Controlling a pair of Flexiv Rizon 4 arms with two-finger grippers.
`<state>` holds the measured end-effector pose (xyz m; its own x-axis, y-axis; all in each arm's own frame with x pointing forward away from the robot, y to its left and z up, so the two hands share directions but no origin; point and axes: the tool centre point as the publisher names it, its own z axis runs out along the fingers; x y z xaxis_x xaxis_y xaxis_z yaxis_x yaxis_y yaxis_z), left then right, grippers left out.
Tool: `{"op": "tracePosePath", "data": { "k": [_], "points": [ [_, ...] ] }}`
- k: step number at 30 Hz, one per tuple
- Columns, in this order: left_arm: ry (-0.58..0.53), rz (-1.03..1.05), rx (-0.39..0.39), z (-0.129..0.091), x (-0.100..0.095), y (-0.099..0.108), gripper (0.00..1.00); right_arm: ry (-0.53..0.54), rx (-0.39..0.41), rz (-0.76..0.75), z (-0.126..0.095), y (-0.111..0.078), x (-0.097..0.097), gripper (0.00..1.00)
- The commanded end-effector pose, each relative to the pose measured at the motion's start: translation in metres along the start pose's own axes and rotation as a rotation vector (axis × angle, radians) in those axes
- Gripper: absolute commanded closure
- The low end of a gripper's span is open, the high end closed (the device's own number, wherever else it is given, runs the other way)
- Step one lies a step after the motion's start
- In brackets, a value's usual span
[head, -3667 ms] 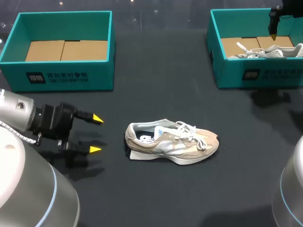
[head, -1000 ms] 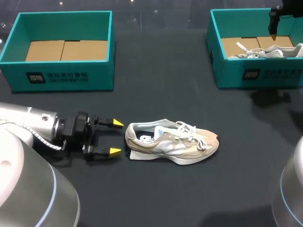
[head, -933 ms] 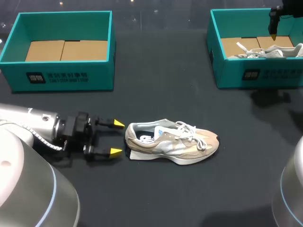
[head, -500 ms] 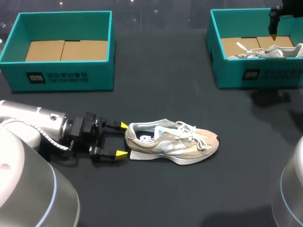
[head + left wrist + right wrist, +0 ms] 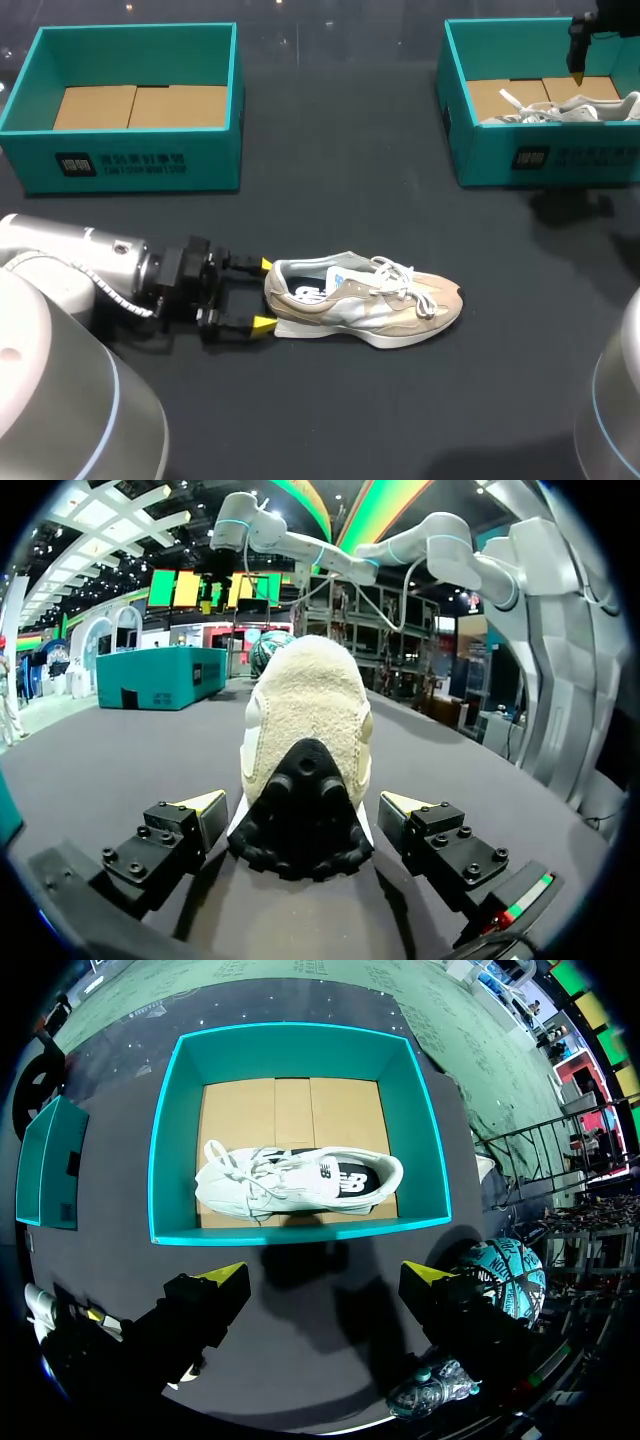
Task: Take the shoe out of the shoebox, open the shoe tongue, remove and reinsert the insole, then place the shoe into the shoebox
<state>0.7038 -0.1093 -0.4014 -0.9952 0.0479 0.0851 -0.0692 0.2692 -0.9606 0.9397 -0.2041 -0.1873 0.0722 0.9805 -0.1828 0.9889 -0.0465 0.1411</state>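
Shoe (image 5: pixel 365 305) stands on its sole near the middle of the dark matte surface (image 5: pixel 340 180), with its toe toward my right and its heel toward my left arm. It is a low runner with beige suede-like panels, grey mesh, loose white laces and a pale wedge midsole. In the left wrist view its heel (image 5: pixel 305 770) is a rounded cap of nubby cream fabric above a black rubber tab with moulded lugs.

My left hand (image 5: pixel 264 294) lies low on the surface, level with the heel, fingers spread open. The heel sits between the two yellow tips (image 5: pixel 302 805), one on each side. I think a thin gap remains on both sides, though the head view is too coarse to be sure.

My right hand (image 5: pixel 325 1275) hangs open above the near wall of the right box (image 5: pixel 300 1232). That box is teal with a cardboard floor, and a white shoe (image 5: pixel 300 1180) stands in it on its sole. The left box (image 5: pixel 120 160) is the same teal, rectangular and lidless, at the far left of the surface, well apart from the shoe.
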Motion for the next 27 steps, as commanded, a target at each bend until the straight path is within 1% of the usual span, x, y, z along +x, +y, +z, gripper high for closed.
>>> {"op": "tracePosePath", "data": {
  "k": [1,14,23,27],
  "points": [
    [-0.021,-0.013,0.01,0.006,0.001,0.003,0.0,0.0,-0.001,0.0,0.0,0.0,0.0,0.0],
    [-0.003,-0.011,0.017,0.016,0.005,0.001,0.0,0.0,-0.001,0.0,0.0,0.0,0.0,0.0],
    [-0.026,-0.015,0.026,0.026,-0.003,0.003,0.0,0.0,-0.001,0.0,0.0,0.0,0.0,0.0],
    [-0.017,-0.023,0.033,0.029,-0.005,0.001,0.0,0.0,-0.001,0.0,0.0,0.0,0.0,0.0]
  ]
}}
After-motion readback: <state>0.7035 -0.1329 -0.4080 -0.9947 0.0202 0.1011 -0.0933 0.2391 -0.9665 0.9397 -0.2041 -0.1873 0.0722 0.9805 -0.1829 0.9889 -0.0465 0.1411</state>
